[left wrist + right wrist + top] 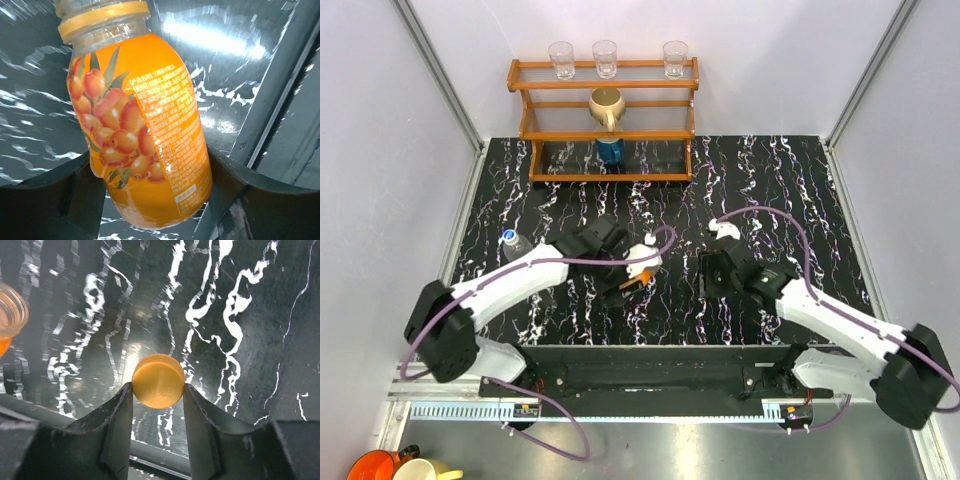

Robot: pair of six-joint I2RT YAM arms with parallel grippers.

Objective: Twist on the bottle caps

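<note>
Jaws of the right gripper (158, 388) are pinched on the rim of the orange cap (158, 380), one finger at each side. The cap's flat round face looks back at the wrist camera, so its short axis runs along the gripper's line of sight. It hangs clear above the black, white-veined table (250, 315). No writing shows on the cap.

The left gripper (150, 195) is clamped around the lower body of the orange bottle (145, 125). The bottle's long axis runs away from the fingers, base near the palm and neck at the far end. The neck carries a yellow ring and the mouth is uncapped. The label shows a cluster of orange berries with green leaves, and beside it a block of small white print, too fine to read. In the right wrist view the open mouth sits at the left edge, well apart from the cap.

Out by the table's left side a clear bottle (518, 245) lies near the left arm, a white and blue cap (507, 237) at its end; whether that cap is screwed tight cannot be told
</note>
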